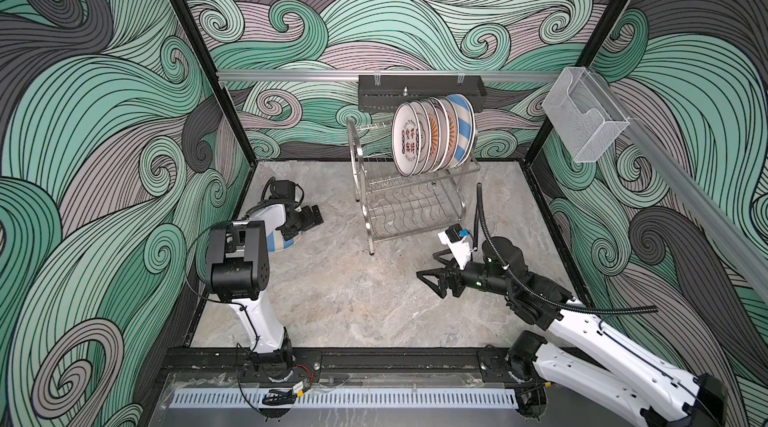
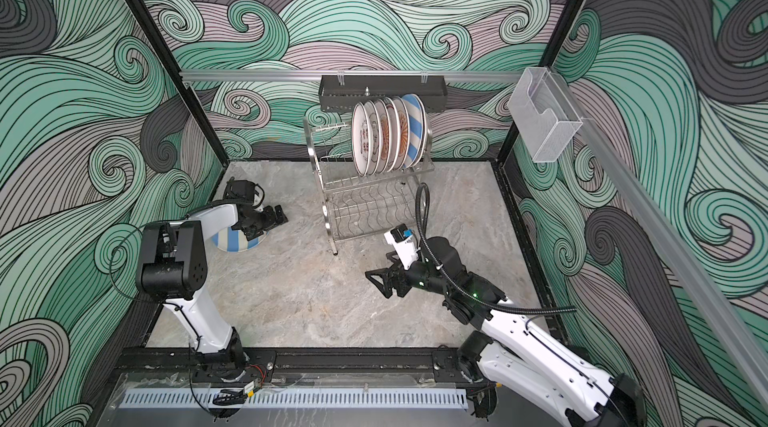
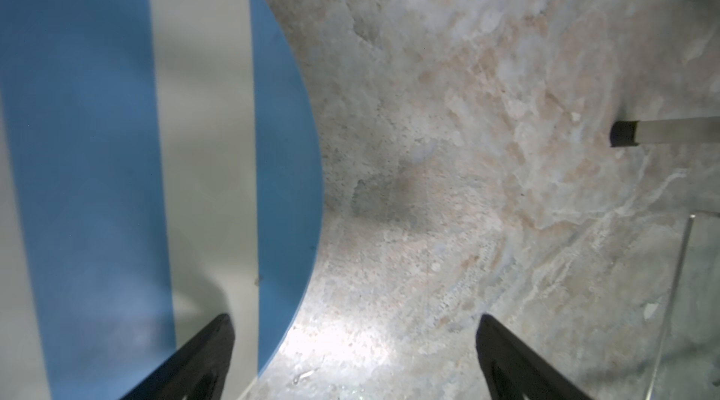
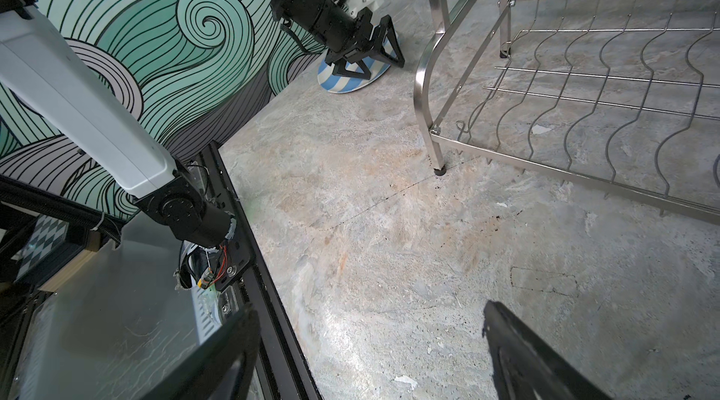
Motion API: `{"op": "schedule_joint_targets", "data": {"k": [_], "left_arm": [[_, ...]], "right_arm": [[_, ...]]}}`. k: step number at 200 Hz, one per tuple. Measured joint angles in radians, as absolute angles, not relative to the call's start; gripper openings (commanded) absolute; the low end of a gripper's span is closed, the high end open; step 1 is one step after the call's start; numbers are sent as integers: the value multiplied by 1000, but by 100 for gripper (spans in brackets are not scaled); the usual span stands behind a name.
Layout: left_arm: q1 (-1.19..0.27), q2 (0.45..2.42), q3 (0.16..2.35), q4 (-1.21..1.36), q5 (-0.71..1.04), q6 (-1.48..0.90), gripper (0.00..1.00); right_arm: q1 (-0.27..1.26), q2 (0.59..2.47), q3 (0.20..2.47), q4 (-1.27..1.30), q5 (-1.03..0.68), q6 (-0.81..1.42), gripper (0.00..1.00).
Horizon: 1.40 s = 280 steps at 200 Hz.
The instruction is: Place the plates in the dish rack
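Our left gripper (image 3: 352, 318) hangs wide open astride the rim of a striped plate (image 3: 85, 145), one finger over it and one over the table (image 3: 467, 106), gripping nothing; whether it touches we cannot tell. Our right gripper (image 4: 370, 306), likewise spread wide and empty, hovers over the table just before the rack (image 4: 422, 78). We judge the job nearly done: a row of plates (image 1: 432, 134) stands on edge in the top tier, and only this striped plate lies flat, well apart from the rack.

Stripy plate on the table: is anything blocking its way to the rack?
No, nothing visible. Only bare tabletop lies between the striped plate and the dish rack, and the open left gripper is right over the plate's edge.
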<state>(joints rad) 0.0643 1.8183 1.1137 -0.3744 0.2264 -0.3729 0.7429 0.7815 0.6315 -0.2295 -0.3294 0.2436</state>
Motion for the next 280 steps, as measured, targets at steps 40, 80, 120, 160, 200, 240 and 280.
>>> {"op": "schedule_joint_targets", "data": {"k": [40, 80, 120, 160, 200, 240, 280], "left_arm": [[61, 1728, 994, -336, 305, -386, 99], [44, 1641, 898, -358, 361, -401, 99], [6, 1559, 807, -357, 407, -431, 99], [-53, 1468, 714, -352, 440, -473, 98], [-93, 1340, 622, -391, 452, -523, 99], [-125, 1202, 558, -455, 457, -562, 99], [-154, 1134, 528, -511, 450, -596, 99]], "right_arm": [[743, 730, 614, -228, -292, 241, 92], [743, 755, 614, -232, -279, 240, 92], [743, 783, 615, -229, -274, 240, 92], [743, 797, 615, -231, -273, 240, 93], [742, 813, 617, -231, -274, 240, 93], [742, 823, 617, -231, -281, 241, 93], [742, 840, 617, -231, -292, 241, 93]]}}
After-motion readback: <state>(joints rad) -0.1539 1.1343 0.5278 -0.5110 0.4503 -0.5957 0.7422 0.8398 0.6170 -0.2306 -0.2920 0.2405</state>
